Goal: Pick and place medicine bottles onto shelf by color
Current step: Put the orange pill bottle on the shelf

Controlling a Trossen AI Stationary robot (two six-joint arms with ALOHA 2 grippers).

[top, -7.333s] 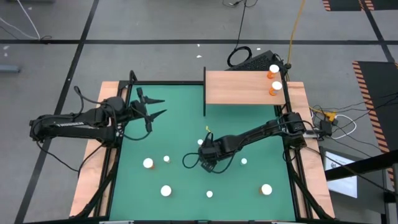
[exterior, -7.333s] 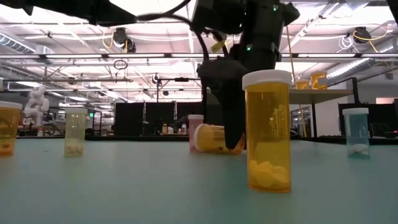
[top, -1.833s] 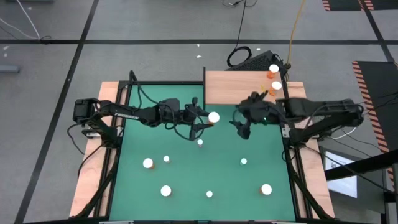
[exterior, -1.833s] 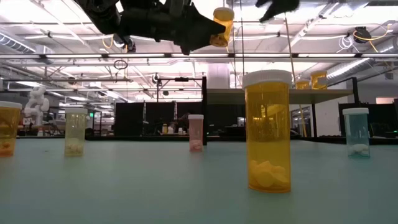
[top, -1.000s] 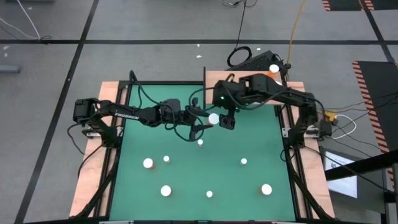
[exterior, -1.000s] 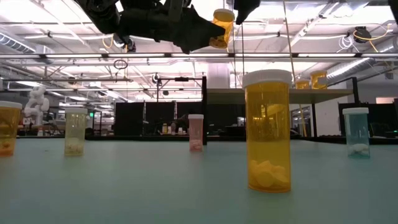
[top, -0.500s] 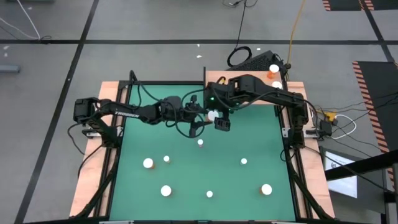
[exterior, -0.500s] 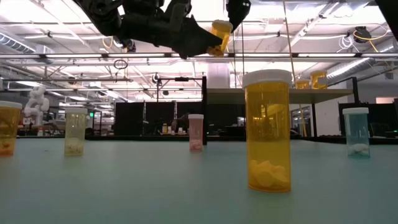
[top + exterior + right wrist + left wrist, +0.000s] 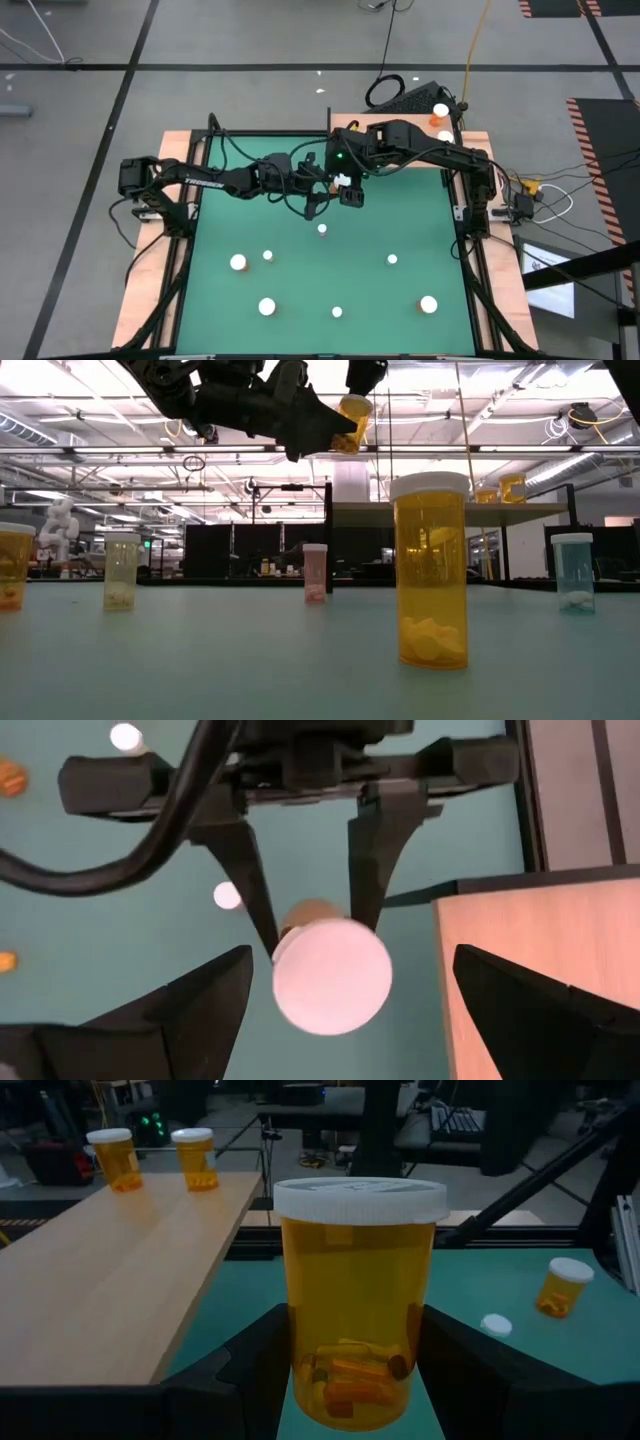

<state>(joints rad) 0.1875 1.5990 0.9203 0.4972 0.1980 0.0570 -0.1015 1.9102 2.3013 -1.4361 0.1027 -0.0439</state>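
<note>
Green mat (image 9: 420, 230) w/ bottles (image 9: 267, 306); shelf (image 9: 100, 1280) w/ two.

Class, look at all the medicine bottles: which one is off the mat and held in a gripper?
The orange bottle clamped in the left gripper, raised above the mat; the others stand on the mat or shelf.

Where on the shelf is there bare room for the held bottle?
The shelf is bare along its near and middle board; only two orange bottles stand at its far end. The left gripper holds the orange bottle; the open right gripper crowds it.
</note>
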